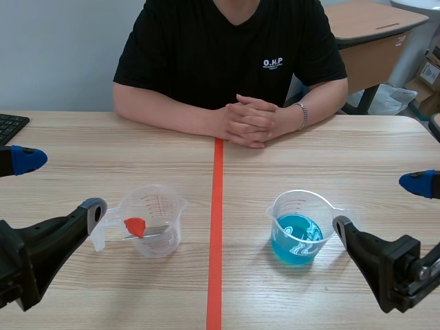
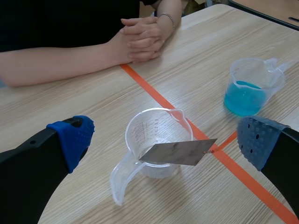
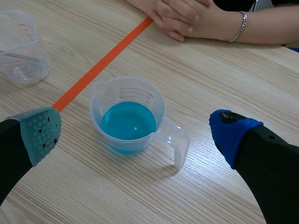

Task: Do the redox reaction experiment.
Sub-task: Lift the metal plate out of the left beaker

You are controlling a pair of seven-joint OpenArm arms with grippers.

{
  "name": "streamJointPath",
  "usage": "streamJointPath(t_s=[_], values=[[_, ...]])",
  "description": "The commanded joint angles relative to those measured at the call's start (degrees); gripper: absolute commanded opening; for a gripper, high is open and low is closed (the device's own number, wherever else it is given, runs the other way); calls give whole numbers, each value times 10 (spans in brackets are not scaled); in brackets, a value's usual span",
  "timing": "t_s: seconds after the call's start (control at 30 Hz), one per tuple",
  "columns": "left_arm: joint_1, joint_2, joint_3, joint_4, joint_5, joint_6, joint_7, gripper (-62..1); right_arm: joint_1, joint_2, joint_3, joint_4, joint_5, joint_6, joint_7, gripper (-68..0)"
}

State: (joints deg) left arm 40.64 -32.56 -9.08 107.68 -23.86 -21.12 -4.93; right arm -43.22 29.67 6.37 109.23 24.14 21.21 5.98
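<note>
A clear empty measuring cup (image 1: 152, 220) (image 2: 158, 140) stands left of the tape line, with a grey metal strip (image 2: 180, 152) (image 1: 148, 229) resting across its rim; the strip has a red end (image 1: 135, 225). A second clear cup (image 1: 299, 225) (image 3: 127, 114) right of the line holds blue liquid (image 3: 128, 122) (image 2: 244, 97). My left gripper (image 1: 58, 182) (image 2: 163, 140) hangs open, its fingers above and to the left of the empty cup without touching it. Just as wide open, my right gripper (image 1: 381, 206) (image 3: 135, 128) is above and to the right of the blue cup and holds nothing.
A person sits across the table with clasped hands (image 1: 251, 120) resting on it near the far end of the orange-red tape line (image 1: 216, 240). A black keyboard (image 1: 9, 126) lies at the far left edge. Desks and boxes stand behind at the right.
</note>
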Motion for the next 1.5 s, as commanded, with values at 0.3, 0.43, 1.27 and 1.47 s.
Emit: streamJointPath(t_s=[0.3,0.43,1.27,1.47], values=[[162,-21,-111,6,-4,56,-12,14,2,2,7,9,2,-2,8,4],[203,-21,-129,-15,-4,56,-13,14,2,2,7,9,-1,-2,6,4],[269,89,-115,-275,-6,68,-87,14,2,4,7,10,-17,14,37,4],[256,90,-61,-307,-8,68,-109,14,2,24,7,10,-19,45,77,4]])
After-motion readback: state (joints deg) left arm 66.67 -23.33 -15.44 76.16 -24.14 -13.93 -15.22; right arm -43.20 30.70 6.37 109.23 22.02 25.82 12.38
